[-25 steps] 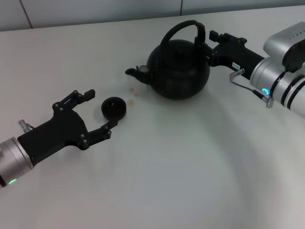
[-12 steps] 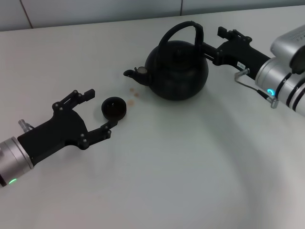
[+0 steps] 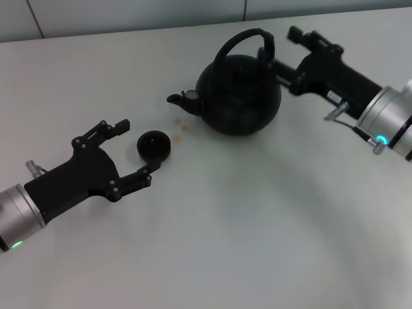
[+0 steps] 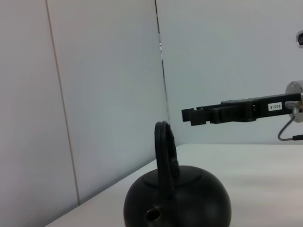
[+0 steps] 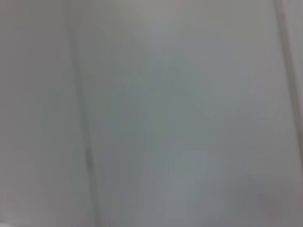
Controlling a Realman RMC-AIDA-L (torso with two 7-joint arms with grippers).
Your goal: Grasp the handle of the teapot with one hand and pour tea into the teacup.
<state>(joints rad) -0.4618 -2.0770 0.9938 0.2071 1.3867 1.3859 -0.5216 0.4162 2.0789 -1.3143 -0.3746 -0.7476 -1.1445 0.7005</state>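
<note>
- Teapot (image 3: 240,93): stood upright on the white table (image 3: 257,225), toward the far side, spout pointing to the robot's left; also seen spout-on from the left wrist view (image 4: 177,198)
- Handle (image 3: 244,40): arched upright over the lid; the thicker section faced the right arm; nothing gripped it
- Teacup (image 3: 154,145): sat upright on the table, near the spout and apart from it, with a few small brown spots on the table between the two
- Left gripper (image 3: 135,147): lay low over the table, fingers spread wide on either side of the teacup; one fingertip (image 3: 153,167) was just beside the cup's near rim, the other (image 3: 120,125) stood clear of it; it held nothing
- Right gripper (image 3: 283,55): hung just beside the handle on the teapot's right, raised above the pot's body; in the left wrist view (image 4: 189,115) it was level with the handle's top and apart from it; fingers parted, empty
- Right wrist view: only a blurred pale surface
</note>
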